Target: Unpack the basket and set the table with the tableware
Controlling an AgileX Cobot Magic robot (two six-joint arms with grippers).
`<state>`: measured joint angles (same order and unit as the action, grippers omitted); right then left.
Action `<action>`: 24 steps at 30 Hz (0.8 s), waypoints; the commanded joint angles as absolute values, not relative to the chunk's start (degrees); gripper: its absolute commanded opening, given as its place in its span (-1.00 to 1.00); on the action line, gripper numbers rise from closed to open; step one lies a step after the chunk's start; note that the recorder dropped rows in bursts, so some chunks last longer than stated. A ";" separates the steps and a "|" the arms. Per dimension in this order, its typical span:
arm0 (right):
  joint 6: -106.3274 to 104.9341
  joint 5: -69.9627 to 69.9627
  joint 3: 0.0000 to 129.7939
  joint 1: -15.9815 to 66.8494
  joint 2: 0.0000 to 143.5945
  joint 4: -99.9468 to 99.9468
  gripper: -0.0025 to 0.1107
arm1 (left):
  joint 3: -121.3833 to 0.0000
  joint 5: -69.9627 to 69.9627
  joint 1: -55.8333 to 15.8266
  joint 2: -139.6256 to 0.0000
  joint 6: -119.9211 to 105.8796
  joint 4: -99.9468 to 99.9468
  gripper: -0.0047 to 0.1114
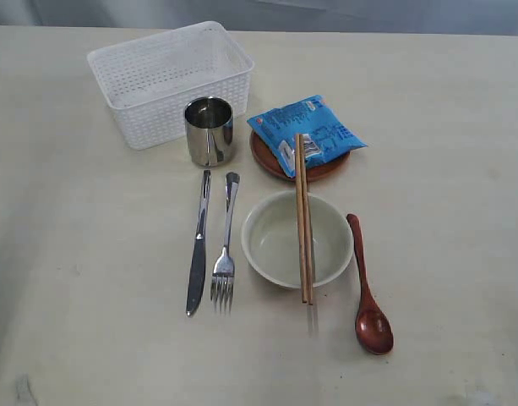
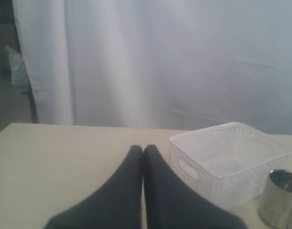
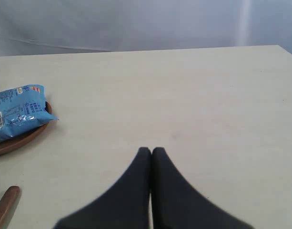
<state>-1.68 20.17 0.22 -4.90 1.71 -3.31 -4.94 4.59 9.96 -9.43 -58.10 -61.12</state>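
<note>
The white lattice basket (image 1: 170, 78) stands empty at the back of the cream table (image 1: 73, 254). In front of it stands the steel cup (image 1: 209, 131). The reddish-brown plate (image 1: 267, 161) carries a blue snack packet (image 1: 305, 131). Two wooden chopsticks (image 1: 303, 218) lie across the cream bowl (image 1: 280, 245). Knife (image 1: 198, 245) and fork (image 1: 226, 245) lie left of the bowl, the dark red spoon (image 1: 368, 292) right of it. Neither arm shows in the exterior view. My left gripper (image 2: 144, 149) is shut and empty beside the basket (image 2: 229, 160) and cup (image 2: 279, 198). My right gripper (image 3: 151, 150) is shut and empty over bare table.
A pale curtain (image 2: 160, 62) hangs behind the table's far edge. In the right wrist view the packet (image 3: 17, 112) on the plate (image 3: 17, 140) and the spoon's handle (image 3: 5, 207) sit off to one side.
</note>
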 commanded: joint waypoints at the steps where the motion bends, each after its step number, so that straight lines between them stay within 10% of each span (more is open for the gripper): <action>1: -1.69 20.03 0.00 -5.18 1.38 -3.23 -0.96 | -4.79 10.41 10.13 -9.08 -23.87 -23.68 -0.92; 4: -1.69 20.03 0.00 -5.18 1.38 -3.23 -0.96 | -4.79 10.53 10.13 -8.27 3.91 0.47 -0.92; 24: -1.72 19.89 0.00 -5.18 1.38 -3.23 -0.96 | 0.00 18.29 10.13 0.00 9.49 0.79 -0.92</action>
<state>-1.68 20.17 0.22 -4.90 1.71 -3.31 -0.22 18.23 9.96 -0.39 8.74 0.66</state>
